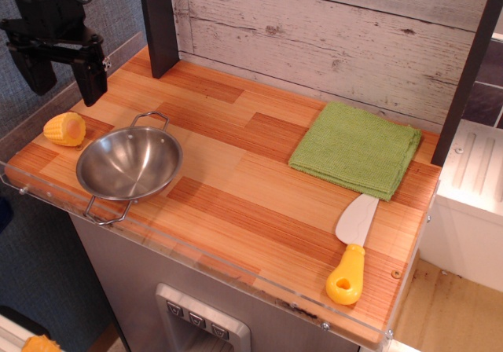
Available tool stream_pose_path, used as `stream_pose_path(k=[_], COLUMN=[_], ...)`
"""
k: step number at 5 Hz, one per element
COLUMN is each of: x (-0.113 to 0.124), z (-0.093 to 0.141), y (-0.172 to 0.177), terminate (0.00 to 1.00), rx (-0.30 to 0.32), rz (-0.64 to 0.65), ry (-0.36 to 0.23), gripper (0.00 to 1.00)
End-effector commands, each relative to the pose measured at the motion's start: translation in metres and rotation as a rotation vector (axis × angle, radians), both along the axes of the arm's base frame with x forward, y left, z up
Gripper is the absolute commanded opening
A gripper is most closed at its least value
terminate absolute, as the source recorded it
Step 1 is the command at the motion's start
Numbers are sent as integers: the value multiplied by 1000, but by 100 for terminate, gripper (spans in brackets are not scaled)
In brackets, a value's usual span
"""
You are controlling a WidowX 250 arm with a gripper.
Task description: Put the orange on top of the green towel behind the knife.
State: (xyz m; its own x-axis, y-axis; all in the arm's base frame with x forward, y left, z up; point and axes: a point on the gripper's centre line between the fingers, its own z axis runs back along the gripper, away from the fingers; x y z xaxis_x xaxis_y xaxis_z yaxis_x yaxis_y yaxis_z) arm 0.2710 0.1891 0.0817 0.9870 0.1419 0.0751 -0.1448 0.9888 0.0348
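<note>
The orange [65, 128], a small yellow-orange bumpy toy with a flat orange end, lies at the table's left edge, left of the steel bowl. My black gripper [64, 91] hangs open and empty above and slightly behind it, fingers pointing down, apart from it. The green towel [356, 148], a folded olive-green cloth, lies at the back right of the table. The knife [353, 248], with a white blade and a yellow handle, lies in front of the towel, its blade tip touching the towel's front edge.
A steel bowl [129, 163] with wire handles stands at the front left, right of the orange. A dark post [159, 23] rises at the back left, another [468, 69] at the right. A plank wall [330, 30] backs the wooden table [236, 195].
</note>
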Motion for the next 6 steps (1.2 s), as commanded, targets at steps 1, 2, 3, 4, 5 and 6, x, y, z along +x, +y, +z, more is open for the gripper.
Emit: stream_pose_path(k=[1, 2, 3, 4, 5, 6], x=[5, -2, -10, -10, -7, -4], z=[-3, -12, -17, -25, -32, -39], y=[23, 33, 38, 38, 34, 31], terminate=[0, 0, 0, 0, 0, 0], rx=[34, 24, 28, 18, 18, 21], rz=[-33, -43, -63, -70, -80, -86], ry=[-10, 23, 51, 53, 60, 73], gripper=[100, 100, 100, 100, 100, 100])
